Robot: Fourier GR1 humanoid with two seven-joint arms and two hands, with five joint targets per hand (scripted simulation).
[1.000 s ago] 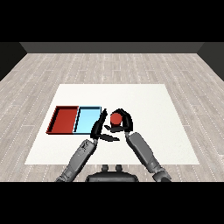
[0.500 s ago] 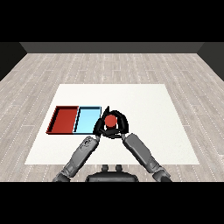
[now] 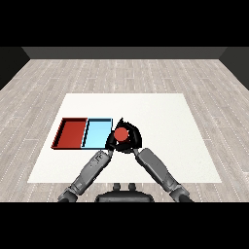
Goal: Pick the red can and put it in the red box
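- Beside the right edge of the light blue tray, the right robot hand is curling its fingers around the red can and is carrying it above the white worktop.
- The left robot hand is sitting just left of the can, very near the right hand; whether its fingers are open or curled, I cannot tell.
- One risk, in my judgement: the two hands are crowding each other, so a move to the left could bump the can against the left hand and disturb the hold.
- Another risk: the light blue tray is lying between the can and the red tray, so a release made too soon could be putting the can into the wrong tray.
- The can must also be passing over the tray walls; if it is travelling too low, it could be catching a rim and pushing the trays.
- Nothing else is lying on the worktop near the route.
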